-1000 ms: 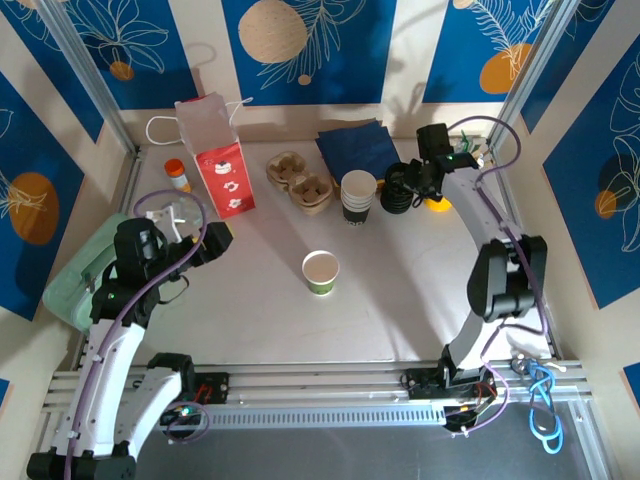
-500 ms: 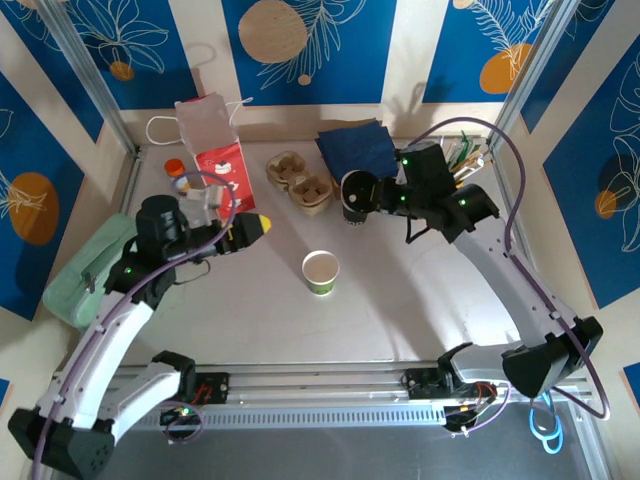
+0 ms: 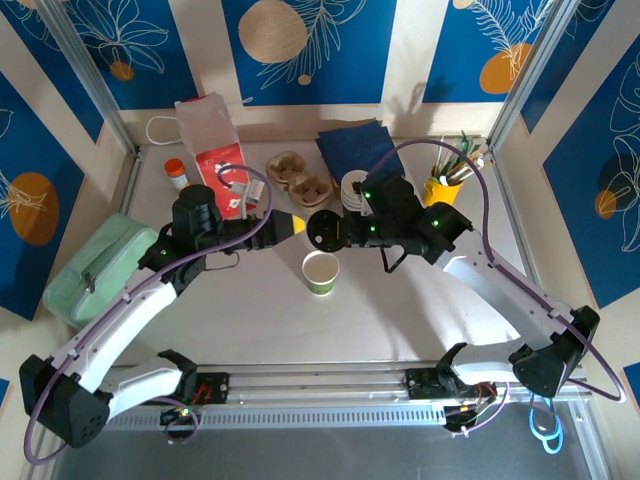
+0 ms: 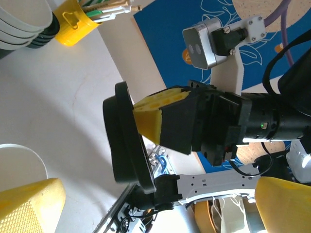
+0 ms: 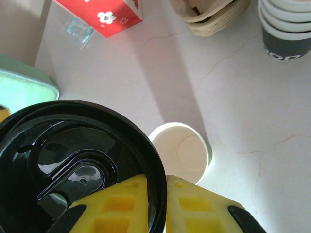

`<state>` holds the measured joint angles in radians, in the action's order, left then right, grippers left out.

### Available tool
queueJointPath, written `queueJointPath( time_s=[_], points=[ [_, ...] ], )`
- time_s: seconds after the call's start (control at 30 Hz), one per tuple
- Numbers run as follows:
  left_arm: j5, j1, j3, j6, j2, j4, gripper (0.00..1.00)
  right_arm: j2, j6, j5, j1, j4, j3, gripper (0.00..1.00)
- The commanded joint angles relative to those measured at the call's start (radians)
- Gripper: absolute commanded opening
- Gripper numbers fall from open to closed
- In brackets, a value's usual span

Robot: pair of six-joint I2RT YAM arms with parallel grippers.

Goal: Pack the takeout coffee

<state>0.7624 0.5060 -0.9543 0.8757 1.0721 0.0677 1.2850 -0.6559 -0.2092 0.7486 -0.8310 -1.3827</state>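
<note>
Now, top view: the right arm [image 3: 480,270] has swung in from the back right, bringing a round black plastic lid [image 3: 322,228] close to the small green-sided paper cup [image 3: 320,272], which stands open and lidless mid-worktop [image 3: 400,310]; the left fingers [image 3: 291,222], spread wide, have come up beside the lid. Left wrist: right fingers [image 4: 148,119] clenched on the lid's rim. Right wrist: cup [image 5: 182,153] just past the lid [image 5: 73,160], but a handover of the lid to the left gripper likely comes next.
</note>
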Motion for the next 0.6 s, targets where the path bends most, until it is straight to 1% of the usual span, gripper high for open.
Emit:
queueJointPath(
  time_s=[0.0,0.03,0.1,0.17,0.27,0.3,0.47,0.57],
  points=[
    [-0.036,0.012,0.008,0.012,0.026,0.008,0.99,0.011,-0.012,-0.005,0.034,-0.002,-0.027,0.14],
    [-0.064,0.014,-0.003,-0.006,0.035,0.056,0.98,0.018,-0.011,-0.008,0.042,-0.003,-0.035,0.14],
    [-0.058,0.021,-0.005,-0.007,0.055,0.066,0.96,0.027,-0.007,-0.015,0.053,-0.005,-0.047,0.13],
    [-0.029,0.033,-0.007,-0.002,0.071,0.044,0.91,0.036,-0.001,-0.027,0.064,-0.009,-0.057,0.13],
    [-0.047,0.04,-0.026,-0.048,0.078,0.117,0.82,0.043,-0.001,-0.039,0.072,-0.007,-0.062,0.13],
    [-0.042,0.04,-0.021,-0.051,0.078,0.115,0.79,0.044,-0.001,-0.036,0.074,0.0,-0.061,0.13],
    [0.017,0.04,0.014,0.006,0.081,0.009,0.62,0.059,0.003,-0.04,0.08,0.007,-0.07,0.14],
    [0.035,0.04,0.029,0.038,0.072,-0.054,0.58,0.067,0.013,-0.047,0.084,0.004,-0.074,0.14]
  ],
)
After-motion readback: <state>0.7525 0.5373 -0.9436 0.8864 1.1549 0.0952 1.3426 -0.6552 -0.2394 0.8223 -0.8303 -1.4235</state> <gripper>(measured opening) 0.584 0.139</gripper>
